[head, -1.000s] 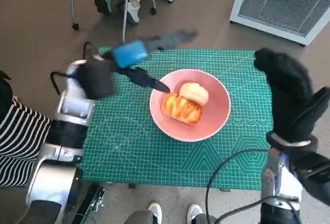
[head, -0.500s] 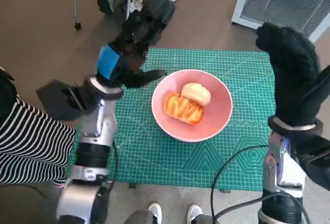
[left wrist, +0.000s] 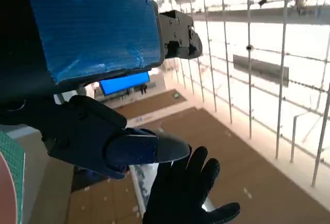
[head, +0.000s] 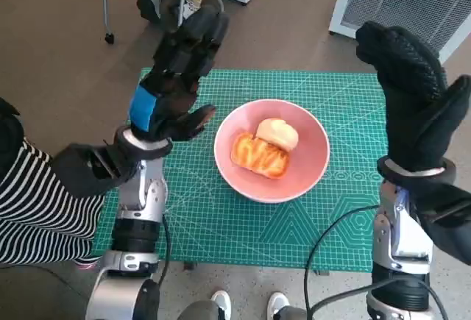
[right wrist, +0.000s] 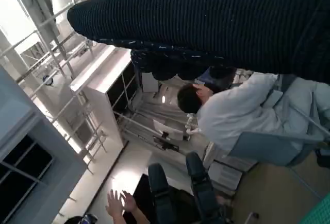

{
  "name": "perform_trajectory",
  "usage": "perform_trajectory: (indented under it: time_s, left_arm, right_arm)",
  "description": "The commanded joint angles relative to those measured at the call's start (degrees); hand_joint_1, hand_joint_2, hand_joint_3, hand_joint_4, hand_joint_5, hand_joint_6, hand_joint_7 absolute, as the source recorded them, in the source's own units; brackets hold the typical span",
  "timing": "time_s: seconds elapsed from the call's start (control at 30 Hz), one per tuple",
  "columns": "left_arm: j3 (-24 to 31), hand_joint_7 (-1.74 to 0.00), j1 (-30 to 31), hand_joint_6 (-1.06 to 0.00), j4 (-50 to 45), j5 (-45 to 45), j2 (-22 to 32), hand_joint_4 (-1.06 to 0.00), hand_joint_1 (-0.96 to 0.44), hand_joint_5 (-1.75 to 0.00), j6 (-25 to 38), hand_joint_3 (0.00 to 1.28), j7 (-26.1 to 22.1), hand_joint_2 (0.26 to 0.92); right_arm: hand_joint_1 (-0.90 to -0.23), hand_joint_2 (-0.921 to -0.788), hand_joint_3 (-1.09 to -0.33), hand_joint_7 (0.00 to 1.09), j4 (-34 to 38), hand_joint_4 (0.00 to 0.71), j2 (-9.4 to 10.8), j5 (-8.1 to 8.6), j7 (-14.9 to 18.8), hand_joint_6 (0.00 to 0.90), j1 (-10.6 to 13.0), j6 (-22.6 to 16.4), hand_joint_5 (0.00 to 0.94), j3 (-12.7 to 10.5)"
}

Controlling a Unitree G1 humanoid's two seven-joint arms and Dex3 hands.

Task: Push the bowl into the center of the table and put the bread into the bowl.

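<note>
The bread (head: 264,146) is sitting in the bowl (head: 306,173) mid-bench (head: 221,224), both hands (head: 174,84) (head: 412,92) hovering raised, fingers apart, holding nothing.

Green cutting mat (head: 221,217) carries a pink bowl (head: 309,169).

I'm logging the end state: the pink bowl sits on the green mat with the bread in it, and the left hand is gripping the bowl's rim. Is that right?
Not quite. In the head view the left hand is raised beside the pink bowl, fingers spread and holding nothing, clear of the rim. The rest holds: the bowl sits on the green mat with the bread in it.
</note>
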Motion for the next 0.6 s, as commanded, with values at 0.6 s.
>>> perform_trajectory:
  time_s: [0.6]
  left_arm:
    - [-0.2,-0.38,-0.11,-0.01,2.13,0.5,-0.09,-0.07,-0.64,-0.01,-2.29,0.44,0.1,0.921]
  right_arm:
    - [-0.693,-0.921,-0.709,0.41,-0.94,0.181,-0.15,0.89,0.37,0.1,1.97,3.05,0.0,0.1]
